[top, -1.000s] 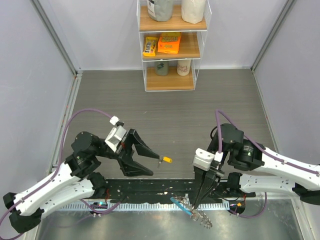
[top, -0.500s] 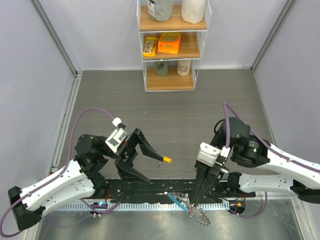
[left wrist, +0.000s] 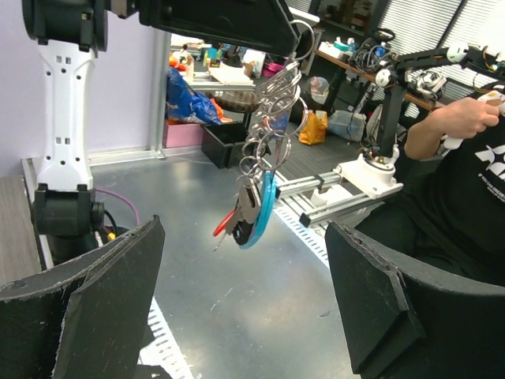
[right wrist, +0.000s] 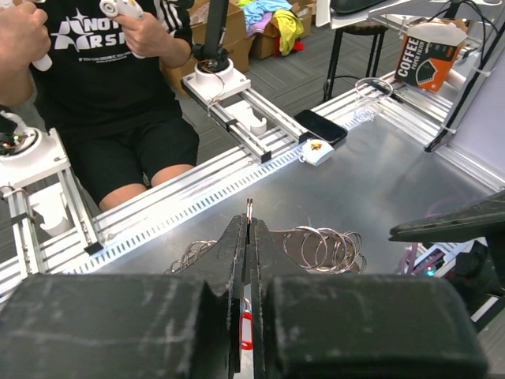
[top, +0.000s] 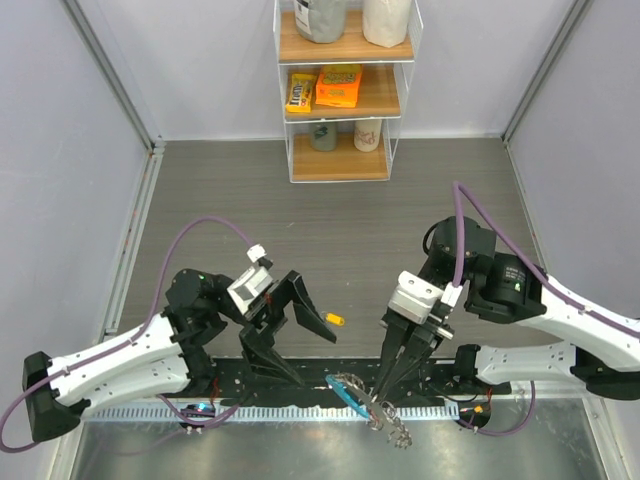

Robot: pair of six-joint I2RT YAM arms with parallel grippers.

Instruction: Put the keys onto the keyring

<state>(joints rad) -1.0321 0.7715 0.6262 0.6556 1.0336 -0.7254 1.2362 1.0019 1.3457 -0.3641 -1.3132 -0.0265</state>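
Hanging from the right hand, pinched tight on one loop of wire: the keyring, with a blue tag and a red key dangling at the bottom, raised clear of the metal sheet near the arm bases. Facing the bunch, fingers spread wide and holding nothing: the left hand. Lying flat on the counter, just beside the upper left fingertip and well apart from the keyring: a yellow key.

Judged as the step in hand: bringing the open left hand to the hanging keyring to grip the bunch. For a clean pick, bring the left hand straight in to the bunch and straddle it. Close slowly, to avoid knocking the bunch aside. Keep the right hand shut and steady meanwhile, to avoid setting the bunch swinging. Opening of the keyring: not discernible in any view.
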